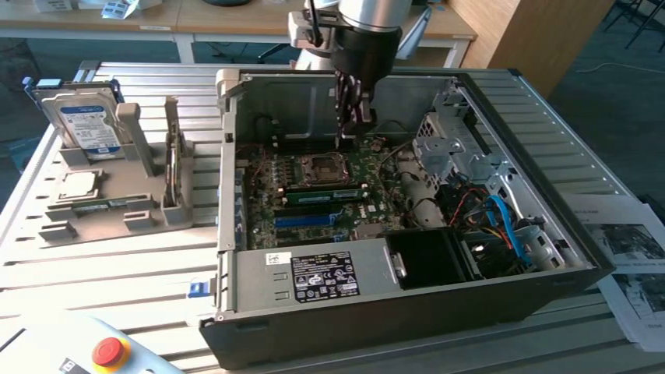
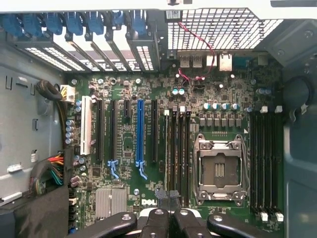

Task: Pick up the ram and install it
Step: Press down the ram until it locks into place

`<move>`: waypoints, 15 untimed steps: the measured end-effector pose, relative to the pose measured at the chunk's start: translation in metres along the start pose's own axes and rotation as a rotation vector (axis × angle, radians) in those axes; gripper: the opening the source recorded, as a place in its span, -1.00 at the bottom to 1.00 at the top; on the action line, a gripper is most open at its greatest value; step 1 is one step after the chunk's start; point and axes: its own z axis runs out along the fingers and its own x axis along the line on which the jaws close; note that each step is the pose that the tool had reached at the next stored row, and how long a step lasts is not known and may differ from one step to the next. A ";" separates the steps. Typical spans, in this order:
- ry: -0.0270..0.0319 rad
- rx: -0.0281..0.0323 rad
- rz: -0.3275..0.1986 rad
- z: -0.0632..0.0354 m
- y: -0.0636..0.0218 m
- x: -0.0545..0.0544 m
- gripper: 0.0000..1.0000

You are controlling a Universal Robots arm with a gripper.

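Observation:
The ram (image 1: 324, 193) is a long green stick lying along a slot on the motherboard, just in front of the empty processor socket (image 1: 317, 167) in the open computer case (image 1: 416, 312). My gripper (image 1: 348, 142) hangs inside the case behind the socket, fingers pointing down and shut with nothing between them. In the wrist view the shut gripper (image 2: 168, 194) hovers over one end of the dark memory slots (image 2: 178, 153) beside the socket (image 2: 219, 171). There the ram is seen edge-on and is hard to tell from the slots.
A grey holder (image 1: 104, 210) at the exterior view's left carries a blue-labelled hard drive (image 1: 89, 125) and a square silver processor chip (image 1: 78, 185). Power supply (image 1: 311, 276), drive cage (image 1: 452, 148) and blue cables (image 1: 504, 226) crowd the case. A red stop button (image 1: 109, 351) sits nearby.

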 end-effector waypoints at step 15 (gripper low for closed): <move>-0.0003 0.0001 0.000 -0.0061 -0.0009 0.000 -0.80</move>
